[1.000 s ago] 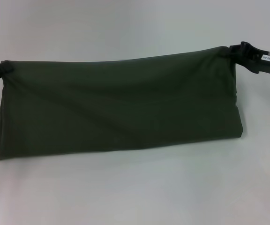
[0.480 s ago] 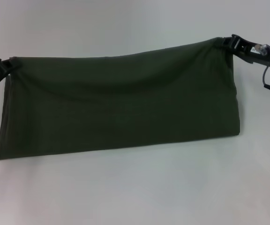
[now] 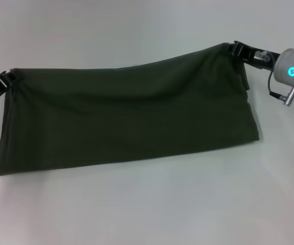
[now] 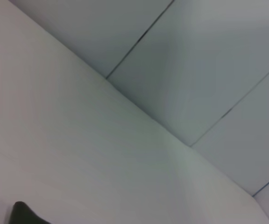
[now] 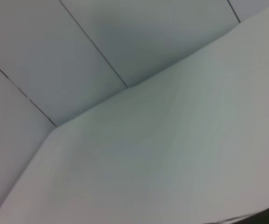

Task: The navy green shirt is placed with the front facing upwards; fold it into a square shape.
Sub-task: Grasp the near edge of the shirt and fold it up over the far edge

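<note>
We hold the navy green shirt (image 3: pixel 126 117) stretched over the white table (image 3: pixel 147 204); left gripper (image 3: pixel 6 77) and right gripper (image 3: pixel 234 48) each pinch a far corner, lifting that edge while the near fold lies down, likely for the next fold.

Open white table (image 3: pixel 147 204) all around the shirt (image 3: pixel 126 117)

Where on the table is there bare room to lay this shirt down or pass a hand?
Bare table runs along the near side, in front of the navy green shirt's lower edge, and again behind its lifted top edge. The ends are crowded: the left gripper and right gripper each pinch a top corner.
</note>
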`<move>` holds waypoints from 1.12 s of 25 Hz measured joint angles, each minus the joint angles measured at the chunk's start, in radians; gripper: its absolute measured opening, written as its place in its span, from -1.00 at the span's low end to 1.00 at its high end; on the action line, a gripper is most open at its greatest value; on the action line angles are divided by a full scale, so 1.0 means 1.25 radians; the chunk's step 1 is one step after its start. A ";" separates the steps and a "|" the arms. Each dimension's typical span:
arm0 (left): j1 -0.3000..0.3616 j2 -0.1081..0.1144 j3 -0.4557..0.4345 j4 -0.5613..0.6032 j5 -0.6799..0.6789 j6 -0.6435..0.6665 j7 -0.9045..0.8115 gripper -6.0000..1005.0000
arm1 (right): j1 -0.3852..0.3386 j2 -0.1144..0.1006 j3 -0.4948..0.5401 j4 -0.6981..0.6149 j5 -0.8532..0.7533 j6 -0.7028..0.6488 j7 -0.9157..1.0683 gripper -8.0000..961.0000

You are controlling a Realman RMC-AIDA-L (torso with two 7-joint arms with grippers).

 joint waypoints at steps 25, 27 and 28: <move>-0.030 -0.017 0.000 -0.059 -0.088 -0.128 0.137 -0.90 | 0.032 0.008 -0.027 0.059 0.085 0.108 -0.098 -0.88; -0.032 -0.017 0.000 -0.063 -0.094 -0.133 0.143 -0.90 | 0.032 0.008 -0.027 0.063 0.093 0.115 -0.098 -0.88; -0.032 -0.017 0.000 -0.064 -0.099 -0.136 0.147 -0.90 | 0.033 0.008 -0.027 0.065 0.098 0.121 -0.098 -0.88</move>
